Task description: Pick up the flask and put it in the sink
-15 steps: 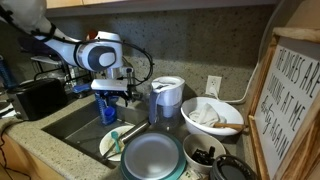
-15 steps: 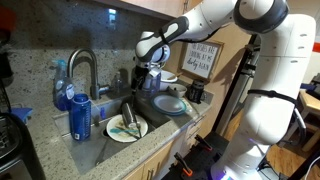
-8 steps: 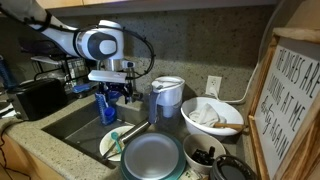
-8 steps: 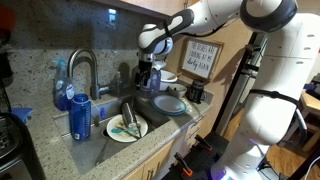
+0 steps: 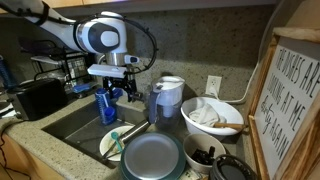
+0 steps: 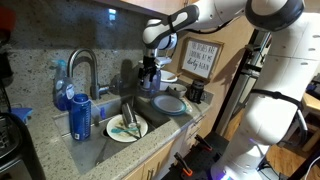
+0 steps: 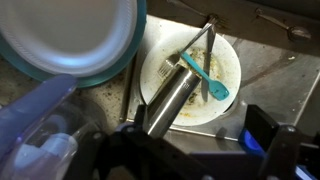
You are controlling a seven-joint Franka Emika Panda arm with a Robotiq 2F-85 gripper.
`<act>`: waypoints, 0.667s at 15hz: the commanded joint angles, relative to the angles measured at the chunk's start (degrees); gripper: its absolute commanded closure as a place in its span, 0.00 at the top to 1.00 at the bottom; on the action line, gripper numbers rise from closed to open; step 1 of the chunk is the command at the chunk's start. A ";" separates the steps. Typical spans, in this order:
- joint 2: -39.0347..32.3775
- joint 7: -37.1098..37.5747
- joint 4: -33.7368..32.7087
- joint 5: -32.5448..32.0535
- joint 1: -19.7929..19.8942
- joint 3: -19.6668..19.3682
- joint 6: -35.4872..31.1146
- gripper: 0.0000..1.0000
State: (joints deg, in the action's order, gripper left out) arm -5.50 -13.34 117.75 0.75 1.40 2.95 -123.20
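Note:
A steel flask (image 7: pixel 170 92) leans tilted in the sink, its far end over a dirty white plate (image 7: pixel 232 62) that also holds a teal utensil (image 7: pixel 205 80). In an exterior view the flask shows as a slanted metal rod (image 6: pixel 126 109) above the plate (image 6: pixel 128 130). My gripper (image 7: pixel 199 116) hangs above the sink with its fingers spread wide and nothing between them; the flask lies well below the fingers. The gripper also shows in both exterior views (image 5: pixel 113 90) (image 6: pixel 150 80), raised over the basin.
A blue bottle (image 6: pixel 80 118) and a faucet (image 6: pixel 84 68) stand at the sink's edge. Stacked teal plates (image 5: pixel 152 157), a water pitcher (image 5: pixel 166 98), a white bowl (image 5: pixel 212 116) and a framed sign (image 5: pixel 292 100) crowd the counter beside the sink.
The gripper has risen at a slant from the sink over the last second. The flask and plate have stayed where they are.

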 commanded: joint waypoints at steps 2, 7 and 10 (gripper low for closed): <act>3.69 9.15 1.64 -5.04 -0.69 -1.80 2.76 1.00; 5.30 13.15 2.42 -4.55 -0.06 -2.98 6.03 1.00; 6.58 14.39 3.78 -3.71 0.60 -4.12 6.78 1.00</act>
State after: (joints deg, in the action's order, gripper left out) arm -2.04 -0.96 118.79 -3.75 1.58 -0.21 -117.73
